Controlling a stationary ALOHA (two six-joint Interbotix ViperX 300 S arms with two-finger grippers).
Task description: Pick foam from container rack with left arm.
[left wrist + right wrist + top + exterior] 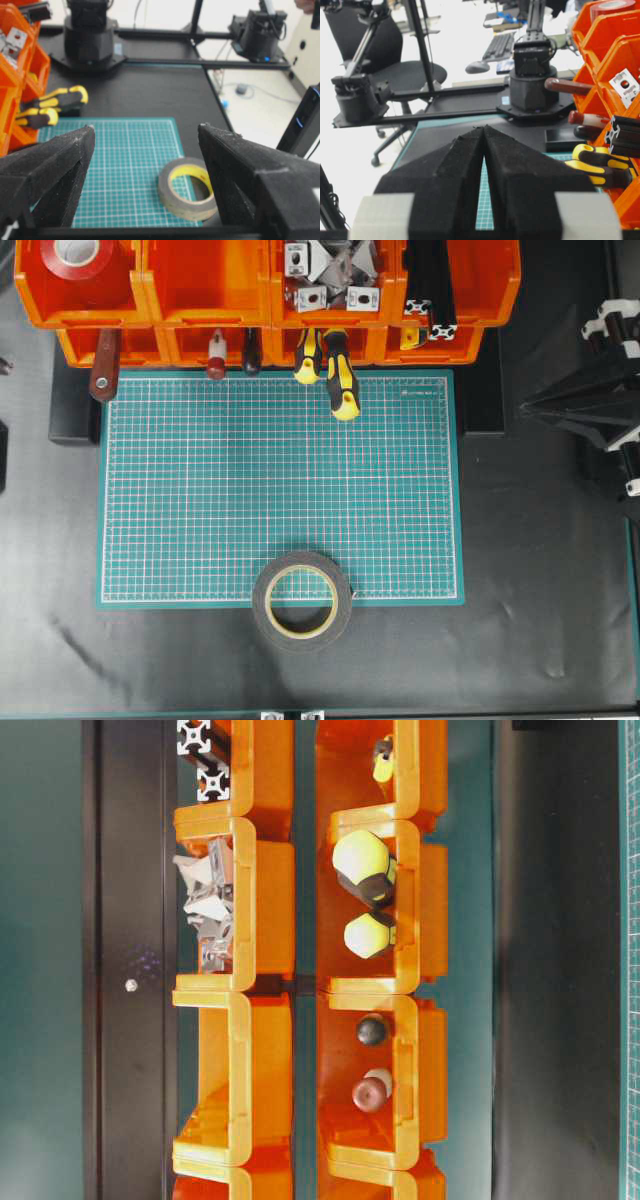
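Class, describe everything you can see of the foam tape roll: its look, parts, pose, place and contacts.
The foam is a wide ring of tape lying flat, hole upward. Its top face is dark grey, its inner rim yellow-cream, and the left wrist view shows a beige outer band. It rests at the near edge of the green cutting mat, overlapping onto the black table. Nothing grips it; no tool touches it. It lies far from the container rack.

Left gripper (145, 165) hangs with its two black fingers (47, 170) spread wide apart and nothing between them, angled forward and down. Right gripper (484, 137) sits level, fingers (520, 180) pressed together to a narrow seam, empty. Overhead, the right arm (590, 405) shows, parked at the right edge, and slivers of the left arm at the left edge.
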